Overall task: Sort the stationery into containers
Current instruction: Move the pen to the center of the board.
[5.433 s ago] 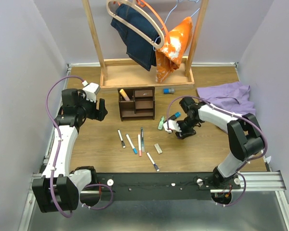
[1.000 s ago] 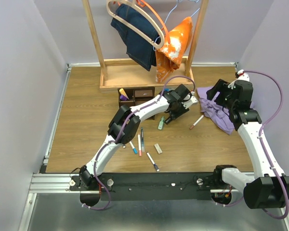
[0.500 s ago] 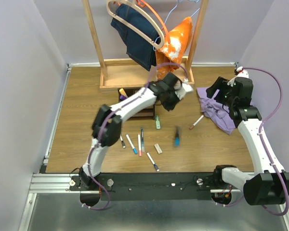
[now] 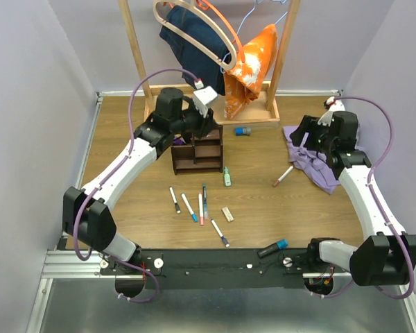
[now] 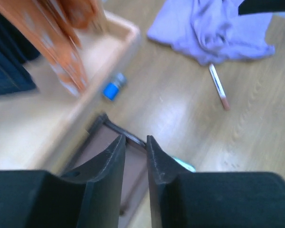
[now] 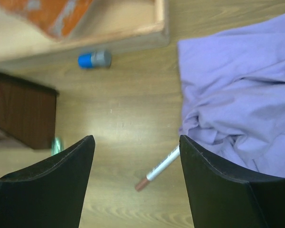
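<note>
**Stationery loose on worktop; both grippers empty**

Left gripper [image 5: 136, 141], fingers narrowly apart, hovers over the dark brown wooden organizer [image 4: 196, 154] at upper centre, which the arm partly hides. Right gripper [image 6: 136, 138] stands wide apart above the edge of the crumpled lilac cloth [image 6: 237, 76]. White pens [image 4: 188, 207] lie mid-frame. A blue-capped dark marker [image 4: 272, 248] rests on the black bottom rail [image 4: 208, 263]. The left wrist view is blurred.

Robotics lab test cell for sure: plain lilac walls [image 4: 35, 83] boxing in a wood-grain tabletop [image 4: 263, 208], white robot arms [image 4: 369, 199] bolted to a black metal rail [image 4: 208, 263].
</note>
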Robot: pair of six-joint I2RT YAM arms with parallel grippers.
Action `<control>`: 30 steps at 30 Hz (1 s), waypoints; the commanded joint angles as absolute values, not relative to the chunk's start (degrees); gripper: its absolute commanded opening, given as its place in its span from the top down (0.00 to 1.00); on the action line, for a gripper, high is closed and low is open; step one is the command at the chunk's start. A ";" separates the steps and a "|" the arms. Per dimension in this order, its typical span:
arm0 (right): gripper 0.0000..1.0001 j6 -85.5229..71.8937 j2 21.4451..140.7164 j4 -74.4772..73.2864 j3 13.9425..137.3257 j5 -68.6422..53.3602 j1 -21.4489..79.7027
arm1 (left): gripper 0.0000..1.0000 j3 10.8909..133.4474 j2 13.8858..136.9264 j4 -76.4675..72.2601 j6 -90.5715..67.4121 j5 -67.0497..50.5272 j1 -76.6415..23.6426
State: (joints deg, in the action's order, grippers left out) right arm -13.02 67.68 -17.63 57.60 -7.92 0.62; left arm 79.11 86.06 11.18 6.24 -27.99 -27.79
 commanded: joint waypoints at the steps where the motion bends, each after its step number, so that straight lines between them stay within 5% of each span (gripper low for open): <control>1: 0.20 7.18 63.82 -23.01 55.10 -21.97 0.26 | 0.59 73.22 81.75 11.25 9.49 -27.87 -28.12; 4: 0.16 18.32 60.83 -28.36 57.56 -25.63 0.26 | 0.51 71.19 78.33 11.16 11.51 -24.01 -28.12; 5: 0.16 24.11 60.65 -32.13 59.57 -35.67 0.26 | 0.46 70.67 77.61 11.34 11.60 -22.60 -28.12; 8: 0.17 51.53 63.44 -56.63 63.80 -44.19 0.26 | 0.38 70.49 75.85 13.87 12.04 -18.81 -27.69; 11: 0.17 77.37 68.53 -78.01 65.13 -42.64 0.44 | 0.29 69.70 74.53 16.86 12.92 -18.19 -27.33; 15: 0.14 93.29 63.75 -75.95 55.75 -34.20 0.70 | 0.25 68.65 73.48 19.68 13.36 -18.72 -27.16; 21: 0.13 100.99 54.76 -70.93 42.37 -31.65 8.16 | 0.18 68.03 71.46 23.29 13.53 -18.72 -27.16; 30: 0.15 91.15 61.26 -66.63 40.17 -31.47 20.82 | 0.11 67.33 70.58 25.40 14.59 -16.61 -27.07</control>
State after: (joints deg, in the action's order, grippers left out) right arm 94.43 59.88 -69.12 41.12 -32.73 15.46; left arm 68.01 72.38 23.75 13.63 -18.59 -27.42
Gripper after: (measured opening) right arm 0.846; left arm 0.888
